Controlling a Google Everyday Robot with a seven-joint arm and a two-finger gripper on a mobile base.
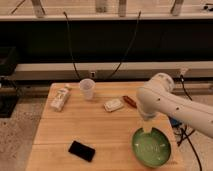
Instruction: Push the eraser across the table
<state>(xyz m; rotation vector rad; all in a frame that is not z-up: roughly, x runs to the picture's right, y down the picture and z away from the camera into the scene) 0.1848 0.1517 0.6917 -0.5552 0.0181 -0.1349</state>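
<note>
The eraser is a flat black block lying on the light wooden table, near the front left. My white arm reaches in from the right. Its gripper hangs at the far rim of the green bowl and stands open, holding nothing. It is well to the right of the eraser, about a bowl's width away and not touching it.
A clear plastic cup and a pale packet stand at the back left. A small white rounded object and a reddish-brown sausage-shaped item lie at the back middle. Cables hang behind the table.
</note>
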